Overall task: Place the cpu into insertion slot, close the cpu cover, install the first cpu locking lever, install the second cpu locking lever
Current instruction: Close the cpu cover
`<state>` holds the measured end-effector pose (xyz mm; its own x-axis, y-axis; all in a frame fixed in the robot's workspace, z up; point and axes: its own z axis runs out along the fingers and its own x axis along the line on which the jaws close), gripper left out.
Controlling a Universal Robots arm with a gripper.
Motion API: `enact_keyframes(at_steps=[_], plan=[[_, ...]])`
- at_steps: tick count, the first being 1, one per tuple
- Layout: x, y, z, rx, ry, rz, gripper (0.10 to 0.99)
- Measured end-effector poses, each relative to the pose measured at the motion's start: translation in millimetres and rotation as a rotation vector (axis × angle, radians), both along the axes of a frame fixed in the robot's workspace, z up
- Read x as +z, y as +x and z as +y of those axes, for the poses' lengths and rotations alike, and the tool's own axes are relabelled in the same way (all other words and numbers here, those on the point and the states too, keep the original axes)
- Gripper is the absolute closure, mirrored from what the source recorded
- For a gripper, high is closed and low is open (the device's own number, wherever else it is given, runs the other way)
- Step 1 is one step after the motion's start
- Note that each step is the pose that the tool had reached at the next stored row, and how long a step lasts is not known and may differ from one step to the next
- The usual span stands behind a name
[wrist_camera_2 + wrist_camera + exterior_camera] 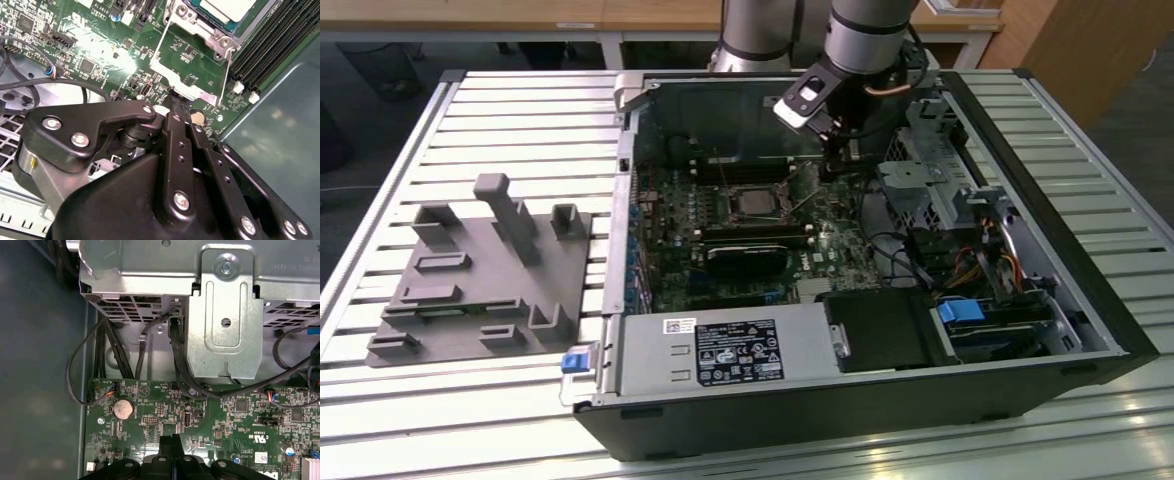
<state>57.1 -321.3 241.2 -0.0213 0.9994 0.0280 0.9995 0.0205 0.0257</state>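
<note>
The cpu (750, 203) lies flat in its insertion slot on the motherboard, its silver-tan top (231, 7) showing in the second wrist view. The cpu cover (186, 86), a thin silvery frame, stands swung open beside the slot, with green board visible through its cut-out. Thin wire locking levers (160, 42) run along the frame's sides. My gripper (835, 165) hangs inside the case at the exterior view's right of the slot. Its black fingers (172, 447) are pressed together, and their tip (178, 106) sits right at the cover's free edge with nothing between them.
A silver drive cage (225, 315) with black cables (150, 335) rises close behind the gripper. A coin cell (122, 410) and memory slots (272, 42) lie nearby. A black cooler block (747, 257), the power supply (720, 350) and a grey fixture tray (480, 280) are also present.
</note>
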Motion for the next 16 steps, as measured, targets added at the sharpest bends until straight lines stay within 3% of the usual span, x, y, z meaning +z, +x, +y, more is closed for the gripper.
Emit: enact_keyframes(at_steps=[16], plan=[[-1.7, -4.8, 0.0, 0.000, 0.001, 0.0000, 0.961]])
